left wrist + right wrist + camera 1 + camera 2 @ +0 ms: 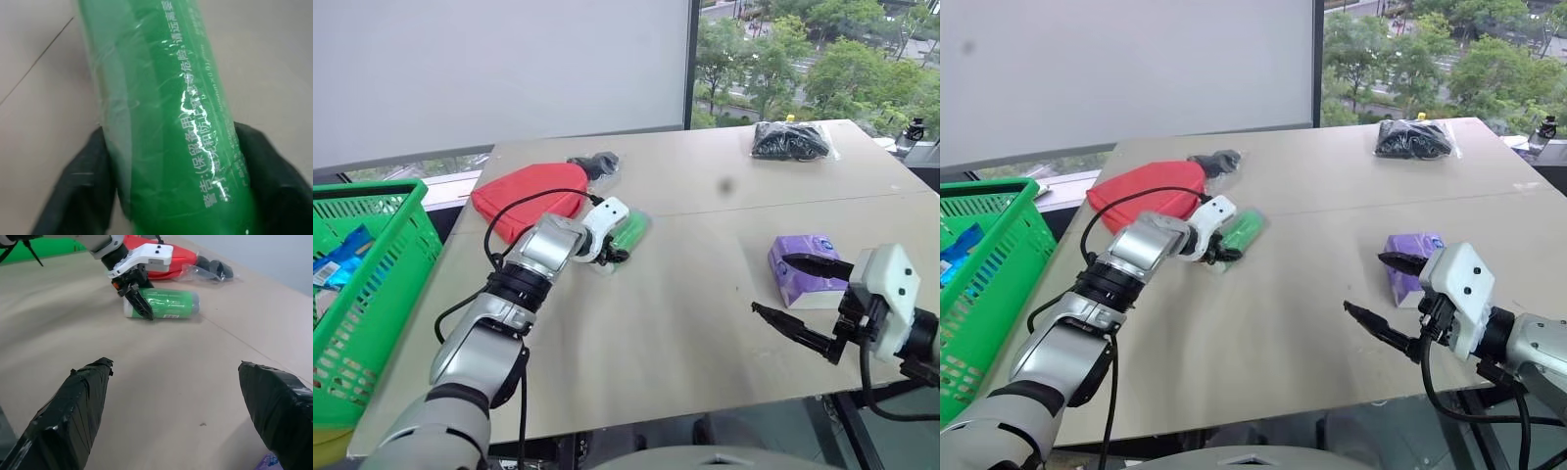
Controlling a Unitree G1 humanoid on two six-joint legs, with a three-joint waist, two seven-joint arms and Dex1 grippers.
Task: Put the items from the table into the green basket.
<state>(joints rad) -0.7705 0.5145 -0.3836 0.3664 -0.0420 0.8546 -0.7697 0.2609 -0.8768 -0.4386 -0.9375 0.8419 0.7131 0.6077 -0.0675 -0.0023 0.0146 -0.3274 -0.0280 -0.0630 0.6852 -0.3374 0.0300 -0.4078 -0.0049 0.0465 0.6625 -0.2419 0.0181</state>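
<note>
Right pincer (800,297) agape; left pincer (138,303) straddles bottle (168,304); green basket (372,257) holds blue packet (342,255).

A: What colours lie on the table (705,323)?

B: The table itself is pale beige. At upper left of the frame a red pouch (524,196); just right of it a bright green bottle (628,231) with white print under shiny clear wrap. A purple tissue pack (808,266) sits at right, and a clear bag (790,140) of black things at upper right.

A: And the basket (372,284)?

B: Bright green lattice mesh, with a blue packet (340,257) inside. The left end effector (609,250) is white with black fingers.
</note>
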